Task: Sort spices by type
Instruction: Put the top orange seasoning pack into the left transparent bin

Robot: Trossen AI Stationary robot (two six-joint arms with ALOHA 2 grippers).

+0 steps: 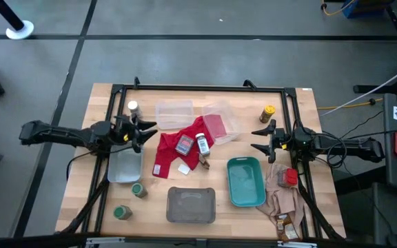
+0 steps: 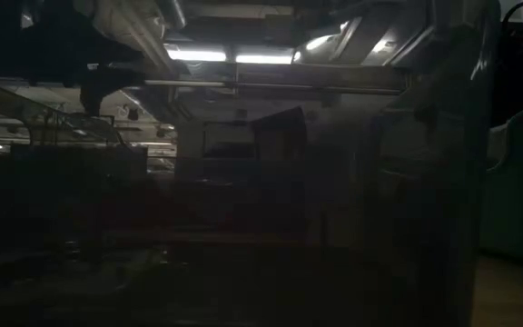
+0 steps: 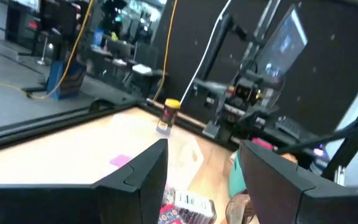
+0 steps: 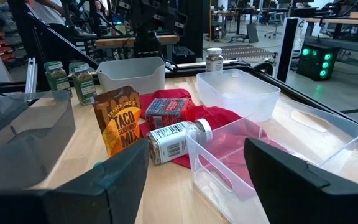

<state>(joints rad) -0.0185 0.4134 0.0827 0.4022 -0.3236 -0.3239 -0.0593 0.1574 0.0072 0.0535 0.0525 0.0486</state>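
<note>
The spices lie spread over the table. A red tin [image 1: 183, 145] and a white-capped bottle [image 1: 202, 145] on its side rest on the red cloth [image 1: 171, 160] at the middle, a brown taco-mix packet just beside it. Two green-lidded jars [image 1: 139, 190] [image 1: 122, 212] stand near the left front. A white-capped bottle [image 1: 132, 107] stands far left, and a yellow-capped jar [image 1: 268, 114] far right. Another red tin [image 1: 288, 177] sits on the beige cloth [image 1: 281, 200]. My left gripper [image 1: 147, 133] [image 3: 204, 149] and my right gripper [image 1: 257, 138] [image 4: 196, 149] hover open on either side of the red cloth.
Two clear trays [image 1: 174, 114] [image 1: 220, 120] sit at the back, a pale grey tray [image 1: 125, 167] under my left gripper, a grey tray [image 1: 191, 205] at the front and a teal tray [image 1: 245, 180] at the right. Brown packets [image 1: 286, 227] lie at the front right corner.
</note>
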